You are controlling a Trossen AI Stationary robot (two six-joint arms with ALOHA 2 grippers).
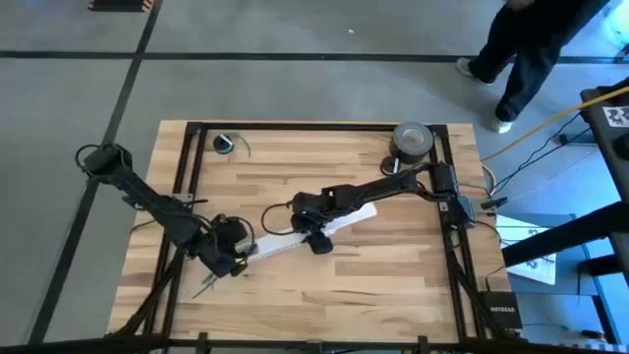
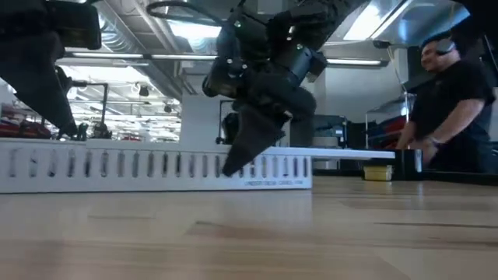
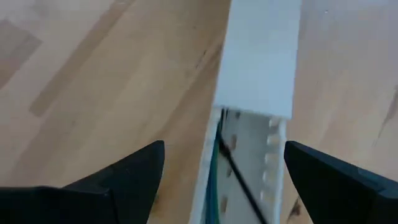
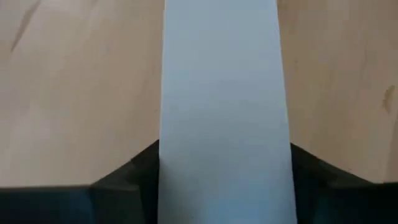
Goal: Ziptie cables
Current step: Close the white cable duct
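A long white slotted duct lies slantwise on the middle of the table. At its open left end, thin green cables and a black ziptie lie inside the channel. A white lid covers the channel farther along. My left gripper is open, with its fingers on either side of that open end. My right gripper is shut on the duct at mid-length. My right gripper pinches the covered duct across its width, one finger on each long edge of the lid, at about the duct's mid-length. It comes from above and points down. The duct lies flat on the table.
A roll of grey tape stands at the far right corner and a small black ring at the far left. A person stands beyond the table's right side. The near half of the table is bare wood.
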